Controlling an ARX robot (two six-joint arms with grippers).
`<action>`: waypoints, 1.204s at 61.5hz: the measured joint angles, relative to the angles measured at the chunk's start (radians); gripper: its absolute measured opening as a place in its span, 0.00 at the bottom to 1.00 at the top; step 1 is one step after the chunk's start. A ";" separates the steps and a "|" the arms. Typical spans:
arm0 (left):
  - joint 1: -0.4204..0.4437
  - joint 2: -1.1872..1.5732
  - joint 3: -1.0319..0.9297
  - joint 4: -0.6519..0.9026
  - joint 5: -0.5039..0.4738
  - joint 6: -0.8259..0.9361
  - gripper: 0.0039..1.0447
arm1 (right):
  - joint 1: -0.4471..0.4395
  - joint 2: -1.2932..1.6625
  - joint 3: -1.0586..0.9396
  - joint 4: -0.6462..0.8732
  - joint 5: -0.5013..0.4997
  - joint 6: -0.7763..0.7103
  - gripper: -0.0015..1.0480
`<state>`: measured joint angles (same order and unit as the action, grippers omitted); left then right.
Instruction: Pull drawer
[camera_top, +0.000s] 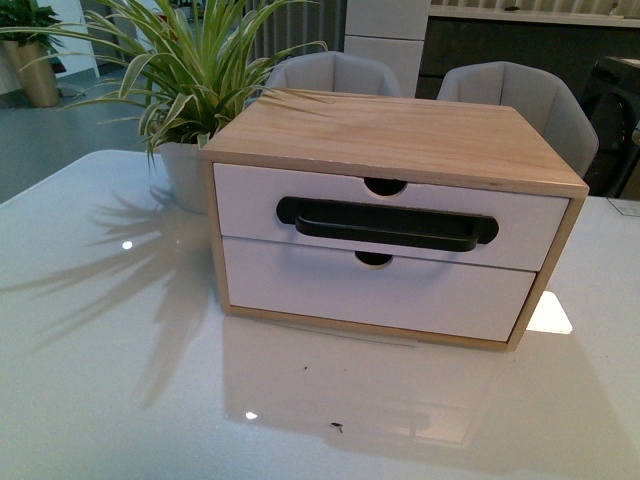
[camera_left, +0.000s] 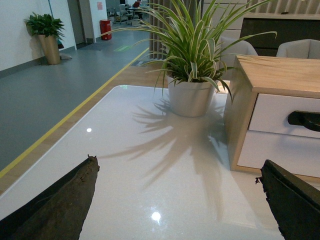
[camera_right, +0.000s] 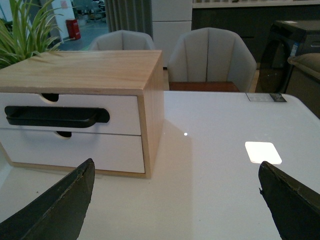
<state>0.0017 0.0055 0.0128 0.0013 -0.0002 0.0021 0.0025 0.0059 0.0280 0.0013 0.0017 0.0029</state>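
Observation:
A light-wood cabinet (camera_top: 400, 130) stands on the white table. Its upper drawer (camera_top: 250, 205) has a white front, a long black bar handle (camera_top: 387, 224) and a half-round notch in its top edge, and sits flush with the cabinet front. Neither gripper shows in the front view. My left gripper (camera_left: 177, 200) is open over bare table, to the left of the cabinet, with the drawer (camera_left: 272, 112) and one end of the handle (camera_left: 305, 120) ahead. My right gripper (camera_right: 175, 200) is open off the cabinet's right corner, with the handle (camera_right: 55, 116) ahead of it.
Below the drawer is a white front (camera_top: 300, 290) with a notch and no handle. A potted plant (camera_top: 185, 175) stands against the cabinet's left side. Two grey chairs (camera_top: 520, 95) are behind the glossy table (camera_top: 100, 380).

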 joint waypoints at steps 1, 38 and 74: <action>0.000 0.000 0.000 0.000 0.000 0.000 0.93 | 0.000 0.000 0.000 0.000 0.000 0.000 0.91; -0.094 0.483 0.061 0.386 0.095 0.093 0.93 | -0.032 0.465 0.148 0.058 -0.029 -0.105 0.91; -0.280 1.404 0.605 0.412 0.503 0.685 0.93 | 0.134 1.166 0.612 -0.121 -0.211 -0.644 0.91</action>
<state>-0.2779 1.4097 0.6182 0.4133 0.5030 0.6868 0.1364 1.1721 0.6403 -0.1192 -0.2089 -0.6415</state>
